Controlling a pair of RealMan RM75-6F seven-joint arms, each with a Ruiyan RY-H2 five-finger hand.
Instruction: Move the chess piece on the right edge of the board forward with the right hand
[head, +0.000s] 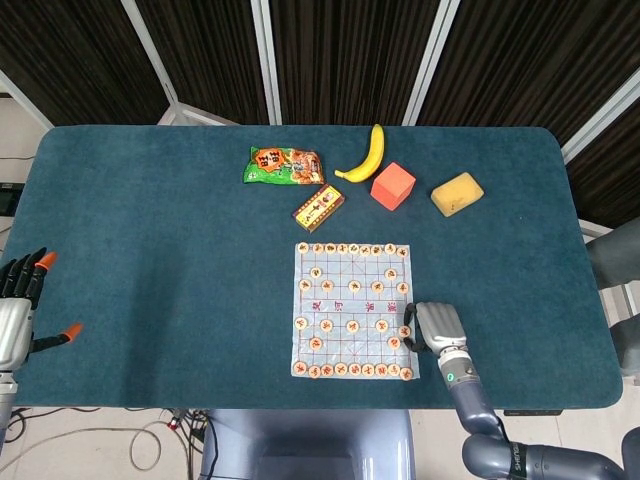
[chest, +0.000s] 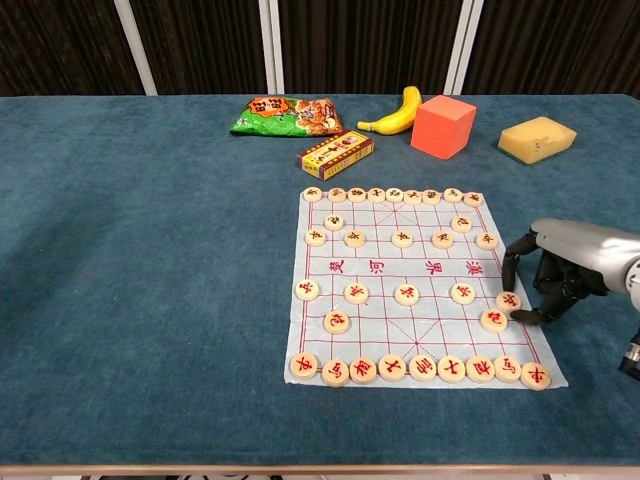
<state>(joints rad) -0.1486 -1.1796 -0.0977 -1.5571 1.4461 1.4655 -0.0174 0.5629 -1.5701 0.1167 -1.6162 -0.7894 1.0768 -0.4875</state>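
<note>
One round pale wooden chess piece (chest: 508, 300) sits on the white paper board's (chest: 380, 268) right edge, between the right hand's (chest: 560, 270) curled fingertips, just inward of its palm; whether it is pinched I cannot tell.

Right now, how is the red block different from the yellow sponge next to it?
The red cube has sharp, straight edges, while the yellow sponge looks rounded and lumpy. The cube stands taller; the sponge lies lower and longer. The cube sits right beside the banana, while the sponge lies apart, nearer the table's right edge. Both rest on the blue table beyond the chess board, and neither hand touches them.
</note>
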